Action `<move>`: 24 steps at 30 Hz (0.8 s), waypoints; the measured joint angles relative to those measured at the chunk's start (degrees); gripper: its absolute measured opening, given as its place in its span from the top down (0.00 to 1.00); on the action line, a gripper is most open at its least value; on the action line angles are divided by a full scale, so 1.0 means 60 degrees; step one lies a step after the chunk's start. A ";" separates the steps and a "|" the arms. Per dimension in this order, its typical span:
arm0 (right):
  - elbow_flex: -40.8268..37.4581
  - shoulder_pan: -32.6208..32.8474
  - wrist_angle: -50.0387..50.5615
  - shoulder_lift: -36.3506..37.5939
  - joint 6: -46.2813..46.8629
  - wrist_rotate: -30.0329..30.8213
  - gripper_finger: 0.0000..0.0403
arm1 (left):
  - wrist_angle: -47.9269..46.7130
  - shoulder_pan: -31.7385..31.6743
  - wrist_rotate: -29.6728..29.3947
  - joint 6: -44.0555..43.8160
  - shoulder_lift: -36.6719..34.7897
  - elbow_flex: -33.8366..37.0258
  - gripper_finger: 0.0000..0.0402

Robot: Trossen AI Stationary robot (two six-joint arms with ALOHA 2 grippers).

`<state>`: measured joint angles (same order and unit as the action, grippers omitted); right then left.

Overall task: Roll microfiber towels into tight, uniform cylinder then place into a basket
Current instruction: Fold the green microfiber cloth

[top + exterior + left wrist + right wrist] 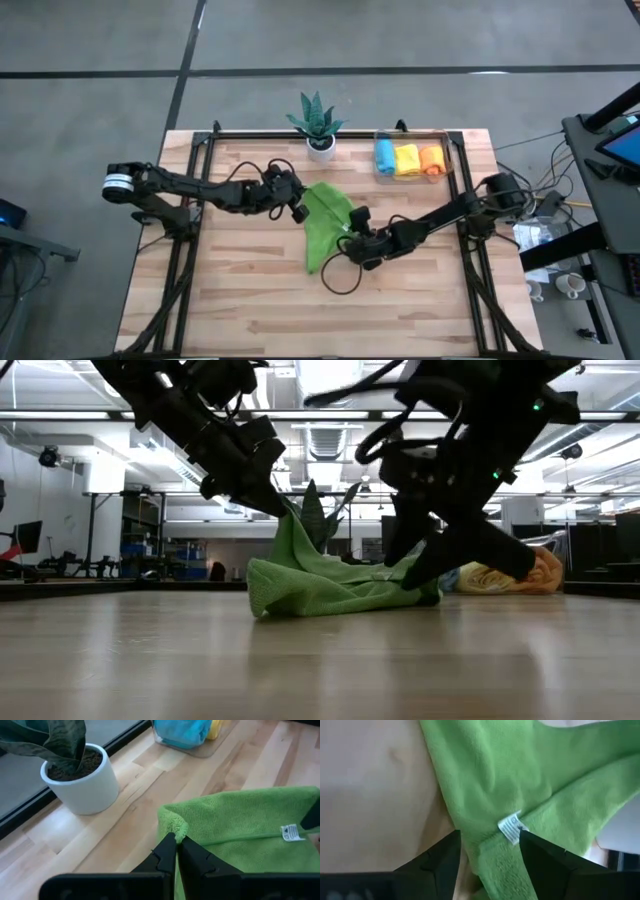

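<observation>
A green microfiber towel [325, 228] lies crumpled at the table's middle, with one corner raised off the wood. My left gripper [297, 208] is shut on that corner. My right gripper [490, 852] is open and low over the towel's right part, its fingers on either side of a hemmed edge beside the white tag [511, 827]. The clear basket [447, 152] stands at the far right and holds blue, yellow and orange rolled towels [408, 160]. My left gripper pinches the towel's corner [175, 826] between its two shut fingertips, coming from the table's left and slanting down. The corner is held up [288, 520], and the cloth hangs slack from it down to the part lying on the table. My right gripper straddles the hemmed edge; whether its fingers [532, 852] touch the cloth I cannot tell.
A spiky green plant in a white pot [319, 143] stands at the far edge, just beyond my left gripper. A black frame [300, 133] runs along the table's far edge and sides. Bare wood [260, 300] stretches along the near half.
</observation>
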<state>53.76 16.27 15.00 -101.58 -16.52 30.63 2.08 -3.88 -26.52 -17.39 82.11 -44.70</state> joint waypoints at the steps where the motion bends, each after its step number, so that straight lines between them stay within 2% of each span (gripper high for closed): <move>1: 0.0073 -0.0003 0.0122 -0.0072 -0.0064 0.0132 0.51 | -0.0014 0.0016 0.0000 0.0001 0.0000 0.0011 1.00; 7: 0.0295 -0.0006 0.0871 -0.0113 -0.0032 0.0164 0.59 | -0.0009 0.0077 0.0004 0.0044 0.0000 0.0013 1.00; 24: 0.0335 -0.0006 0.0972 -0.0106 0.0066 0.0073 0.87 | 0.0005 0.0088 0.0008 0.0044 0.0000 0.0013 1.00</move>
<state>55.77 16.23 20.83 -102.21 -16.12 31.07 2.10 -3.36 -26.47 -17.12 82.11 -44.62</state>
